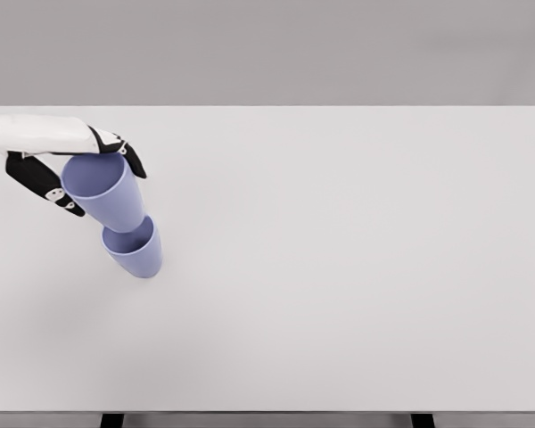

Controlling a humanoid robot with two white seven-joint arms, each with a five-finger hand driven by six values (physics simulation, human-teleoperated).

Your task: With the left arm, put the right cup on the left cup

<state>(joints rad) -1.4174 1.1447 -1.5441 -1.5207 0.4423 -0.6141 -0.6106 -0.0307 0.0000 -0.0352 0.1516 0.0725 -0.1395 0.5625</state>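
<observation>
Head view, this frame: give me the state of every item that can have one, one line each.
Upper cup: held in the left hand, tilted, its base over the mouth of the lower cup; how far in it sits is unclear.
Lower cup: standing on the table, mouth up.
Left hand: fingers closed around the upper cup.
Right hand: not in view.
Table: white, carries the lower cup.

Left arm cut off by picture's left edge above wrist. Left hand [67, 169] hides part of held cup's rim. Held cup's base hides part of lower cup [134, 250] rim below hand; contact unclear.
</observation>
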